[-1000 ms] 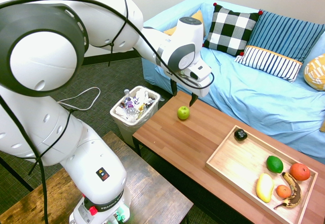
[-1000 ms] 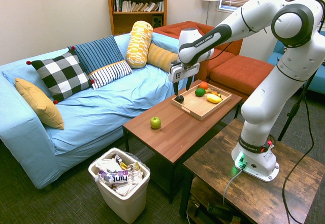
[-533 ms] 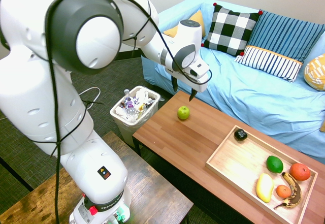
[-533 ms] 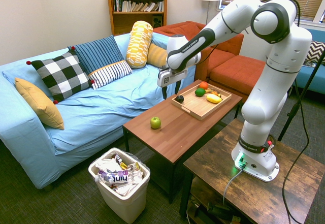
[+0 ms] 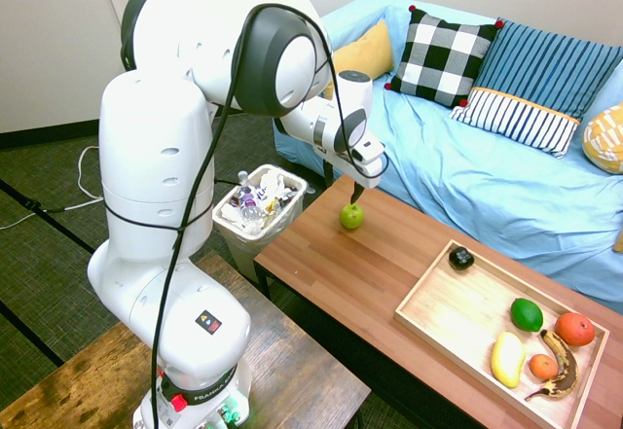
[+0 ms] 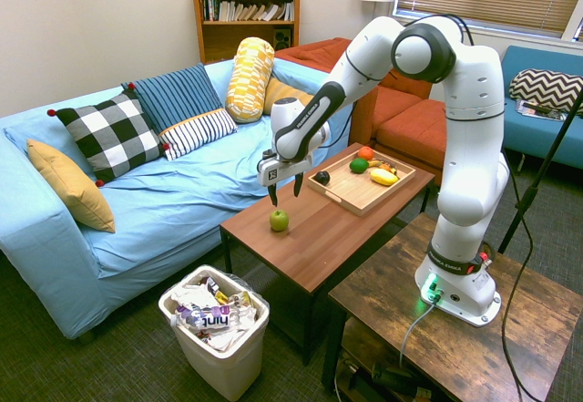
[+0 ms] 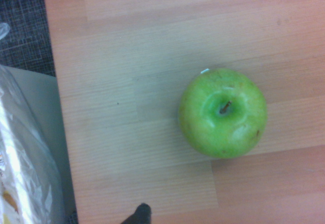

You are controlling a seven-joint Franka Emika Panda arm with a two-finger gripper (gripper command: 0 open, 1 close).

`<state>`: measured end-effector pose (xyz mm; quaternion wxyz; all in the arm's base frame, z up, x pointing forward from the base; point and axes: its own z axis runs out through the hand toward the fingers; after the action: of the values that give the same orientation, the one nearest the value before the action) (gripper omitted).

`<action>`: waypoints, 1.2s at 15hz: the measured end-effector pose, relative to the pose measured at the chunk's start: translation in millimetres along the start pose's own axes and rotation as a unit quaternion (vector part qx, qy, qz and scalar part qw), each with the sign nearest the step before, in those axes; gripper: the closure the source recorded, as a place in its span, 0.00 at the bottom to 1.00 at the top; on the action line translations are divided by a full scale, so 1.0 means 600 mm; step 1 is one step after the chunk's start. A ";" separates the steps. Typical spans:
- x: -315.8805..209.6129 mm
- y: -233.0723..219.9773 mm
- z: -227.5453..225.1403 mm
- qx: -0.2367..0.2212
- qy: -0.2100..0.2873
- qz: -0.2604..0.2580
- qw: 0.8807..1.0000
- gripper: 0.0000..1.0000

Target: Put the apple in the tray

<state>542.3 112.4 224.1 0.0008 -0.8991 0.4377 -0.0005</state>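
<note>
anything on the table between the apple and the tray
No. In the first exterior view only bare brown tabletop lies between the apple and the tray. The second exterior view shows the same bare stretch.

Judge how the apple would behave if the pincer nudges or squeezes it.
The apple is round and sits stem-up on the bare table, so a nudge would probably roll it. Its glossy skin may slip. It looks firm, so the open pincer above could likely squeeze without denting.
</note>
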 end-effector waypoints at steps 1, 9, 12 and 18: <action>0.004 -0.011 0.012 -0.004 0.004 0.005 1.000 0.00; 0.055 -0.081 0.120 -0.042 0.017 0.047 0.998 0.00; 0.061 -0.086 0.147 -0.058 0.009 0.053 0.997 0.00; 0.068 -0.077 0.180 -0.080 -0.005 0.066 0.995 1.00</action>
<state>603.8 108.8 116.4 -0.0686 -0.8657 0.4943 0.0386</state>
